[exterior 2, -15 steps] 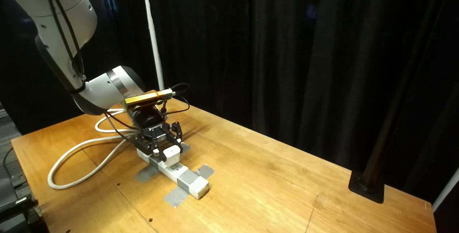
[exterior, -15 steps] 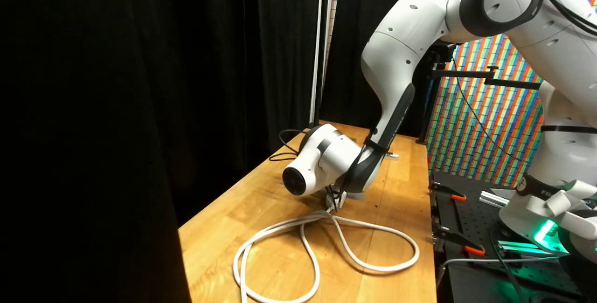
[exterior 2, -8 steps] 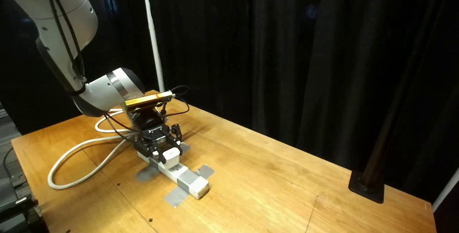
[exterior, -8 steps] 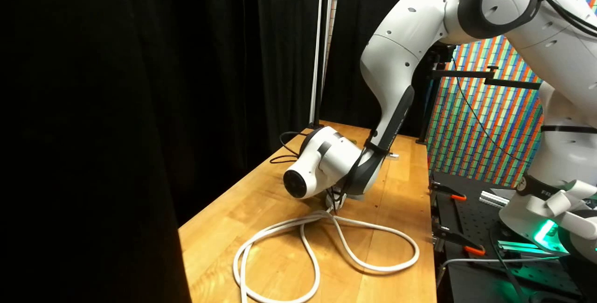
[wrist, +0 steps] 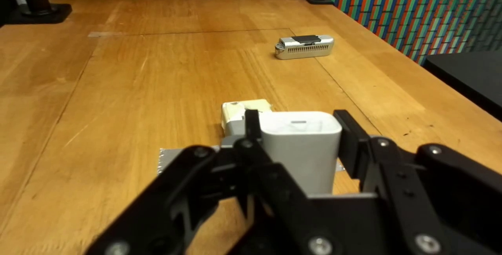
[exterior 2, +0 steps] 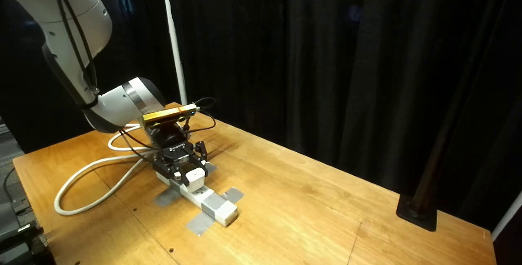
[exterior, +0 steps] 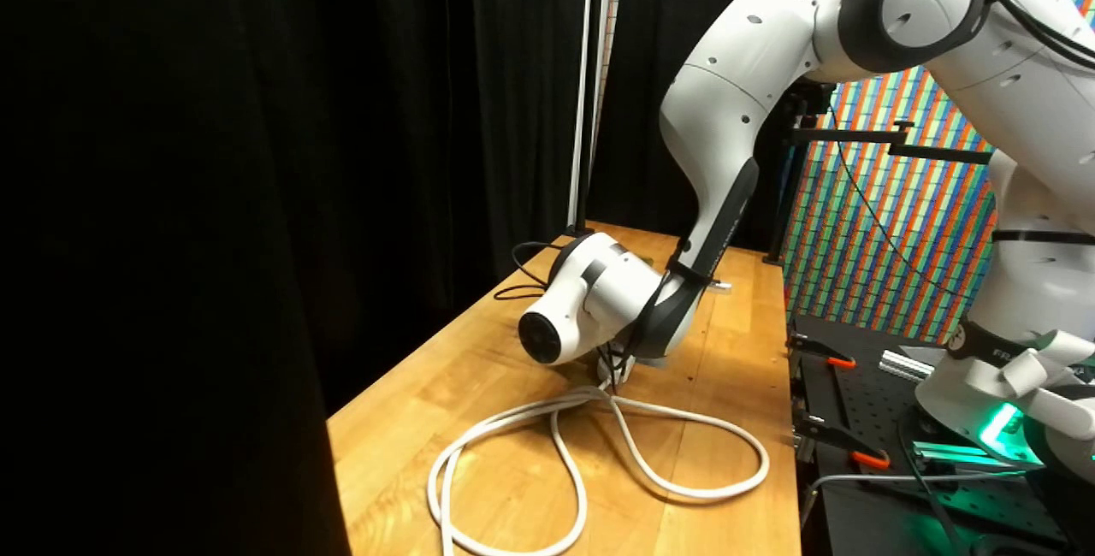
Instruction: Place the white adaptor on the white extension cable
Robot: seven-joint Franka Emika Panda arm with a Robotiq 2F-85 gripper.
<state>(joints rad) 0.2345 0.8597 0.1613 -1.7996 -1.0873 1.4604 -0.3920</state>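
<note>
Upper right in an exterior view, my white arm (exterior: 719,115) wears dark grey rings (exterior: 862,21) and black cables (exterior: 1048,32); silver screws (wrist: 428,243) dot my black jaws.

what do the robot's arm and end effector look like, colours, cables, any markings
The glossy white robot arm has rounded segments and dark grey joint rings, with thick black cables along it. The black end effector has two jointed fingers, silver screws and white lettering too small to read surely. A gold-coloured, bar-shaped housing is mounted above it.

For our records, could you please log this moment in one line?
Gripper: holding adaptor | Adaptor: over socket block, contact unclear | Release: pending | Extension cable: looped on table
</note>
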